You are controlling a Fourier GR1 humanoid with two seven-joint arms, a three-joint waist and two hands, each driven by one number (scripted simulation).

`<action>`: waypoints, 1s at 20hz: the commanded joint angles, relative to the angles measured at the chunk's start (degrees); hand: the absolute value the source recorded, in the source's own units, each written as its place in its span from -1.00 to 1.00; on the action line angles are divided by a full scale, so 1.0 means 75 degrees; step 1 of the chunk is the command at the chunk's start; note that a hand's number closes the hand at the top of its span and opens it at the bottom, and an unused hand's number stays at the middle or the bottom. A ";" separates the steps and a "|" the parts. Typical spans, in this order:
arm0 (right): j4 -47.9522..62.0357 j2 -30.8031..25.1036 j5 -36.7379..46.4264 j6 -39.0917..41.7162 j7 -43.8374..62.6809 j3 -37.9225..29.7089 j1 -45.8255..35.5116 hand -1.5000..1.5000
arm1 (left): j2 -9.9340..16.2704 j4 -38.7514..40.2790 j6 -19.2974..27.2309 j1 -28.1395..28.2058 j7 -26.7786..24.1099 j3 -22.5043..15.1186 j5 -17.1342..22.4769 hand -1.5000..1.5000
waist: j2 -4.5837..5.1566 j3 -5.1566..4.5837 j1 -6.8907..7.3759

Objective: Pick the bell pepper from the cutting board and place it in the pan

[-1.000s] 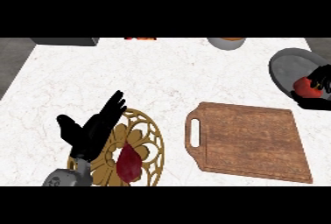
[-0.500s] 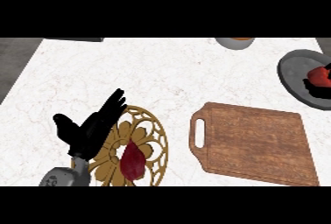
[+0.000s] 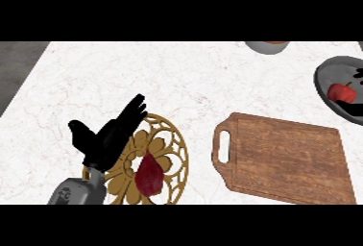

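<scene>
Bell pepper [image 3: 344, 92] already inside pan [image 3: 327, 79]. Left robot hand [image 3: 106, 139] rested open over gold trivet [image 3: 174, 153], fingers straight, holding nothing. Cutting board [image 3: 291, 158] bare.

A white marble bench [image 3: 177, 81] fills nearly the whole view, its top pale with faint grey and brownish veins running across it. The light falls evenly, with no visible shadows under whatever stands on the stone. At the upper left corner the bench ends in a slanting edge, and beyond it lies a dark grey surface [image 3: 18, 72], possibly the floor, though little of it shows.
</scene>
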 commanded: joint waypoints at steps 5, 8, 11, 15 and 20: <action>0.0496 0.0221 -0.0309 0.0943 -0.0162 -0.0296 -0.0325 -1.00 | -0.0115 0.0162 -0.0003 0.0047 -0.0208 -0.0088 -0.0106 0.00 | 0.0022 0.0040 0.0007; 0.0458 0.0288 -0.1042 0.1601 -0.0582 -0.0971 -0.0516 -1.00 | -0.0005 -0.0052 0.0041 0.0060 -0.0017 0.0072 0.0001 0.00 | -0.0062 0.0051 -0.0065; 0.0581 -0.0072 -0.1542 0.2449 -0.0746 -0.1454 -0.0453 -1.00 | -0.0012 -0.0137 0.0037 0.0244 -0.0184 0.0048 -0.0037 0.00 | -0.0064 0.0055 -0.0124; 0.0900 -0.0405 -0.1732 0.3671 -0.0524 -0.1620 -0.0347 -1.00 | -0.0068 0.0102 0.0073 0.0237 -0.0170 0.0024 -0.0087 0.00 | -0.0011 0.0044 -0.0234; 0.0980 -0.1000 -0.1694 0.5090 -0.0620 -0.1561 -0.0068 -1.00 | 0.0025 0.0025 0.0006 0.0118 -0.0190 0.0221 0.0035 0.00 | -0.0009 0.0050 -0.0262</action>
